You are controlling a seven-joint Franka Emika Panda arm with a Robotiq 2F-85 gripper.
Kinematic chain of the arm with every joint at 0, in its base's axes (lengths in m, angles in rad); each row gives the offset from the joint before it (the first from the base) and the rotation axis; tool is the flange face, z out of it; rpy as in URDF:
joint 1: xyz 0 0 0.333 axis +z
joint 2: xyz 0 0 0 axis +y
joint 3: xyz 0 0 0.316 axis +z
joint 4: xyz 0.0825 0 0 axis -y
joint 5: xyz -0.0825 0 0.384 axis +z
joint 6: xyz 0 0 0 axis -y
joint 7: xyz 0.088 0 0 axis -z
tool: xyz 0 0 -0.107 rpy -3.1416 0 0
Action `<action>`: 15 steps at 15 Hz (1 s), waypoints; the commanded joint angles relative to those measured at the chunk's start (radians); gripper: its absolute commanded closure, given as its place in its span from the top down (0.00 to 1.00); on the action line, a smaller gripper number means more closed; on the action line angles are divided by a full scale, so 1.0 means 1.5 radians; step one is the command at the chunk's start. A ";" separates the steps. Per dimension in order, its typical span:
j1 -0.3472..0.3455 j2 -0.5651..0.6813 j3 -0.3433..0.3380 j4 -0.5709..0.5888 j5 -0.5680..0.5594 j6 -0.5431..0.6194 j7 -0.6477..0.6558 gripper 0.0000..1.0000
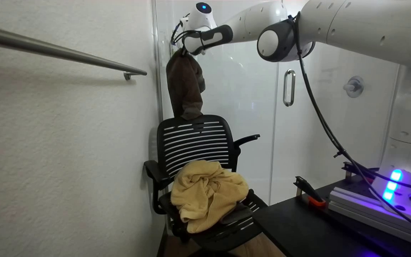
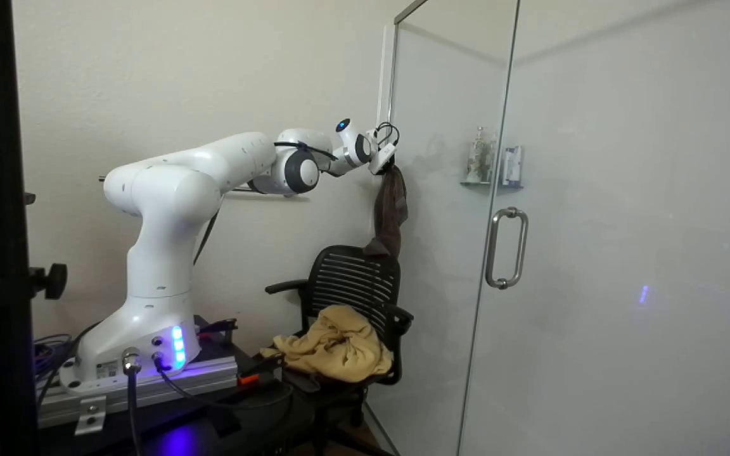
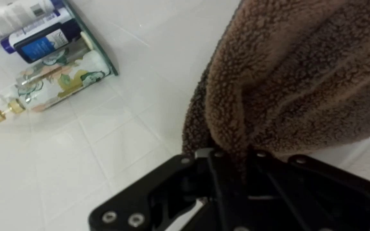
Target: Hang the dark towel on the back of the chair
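In the wrist view, the pincer (image 3: 239,155) is closed on a bunched end of the dark brown towel (image 3: 303,93); a fold of nubbly pile runs in between its tips, and the rest spreads out beyond them.

In an exterior view, the towel hangs long and almost straight down over the black office chair (image 1: 195,153), its lower end at the height of the top rail (image 1: 214,118). Whether that end touches the rail, or lies before or behind it, I cannot tell. A crumpled mustard-yellow cloth (image 1: 209,194) rests on the seat (image 1: 227,237) and seems to have no part in the job.

In an exterior view, the robot arm (image 2: 162,221) reaches out from the surface, and the towel (image 2: 391,209) drops toward one corner of the backrest (image 2: 349,275), near the glass panel (image 2: 441,285).

The step in hand looks like the placing: the towel is over the chair but not yet draped. Next, I judge, the lower end should go down the side away from the seat, and the pincer should then sink and draw the held end forward across the rail. Only once cloth weighs on both sides should it let go; released from here, the towel would probably slide off.
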 commanded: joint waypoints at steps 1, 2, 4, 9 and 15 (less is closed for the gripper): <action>-0.001 -0.045 -0.003 -0.036 -0.017 0.057 -0.102 0.03; -0.001 -0.051 -0.001 -0.037 -0.017 0.069 -0.127 0.03; 0.000 -0.061 -0.006 -0.038 -0.022 0.092 -0.174 0.03; 0.001 -0.078 -0.009 -0.040 -0.026 0.135 -0.272 0.03; -0.007 -0.083 -0.019 -0.042 -0.007 0.122 -0.262 0.03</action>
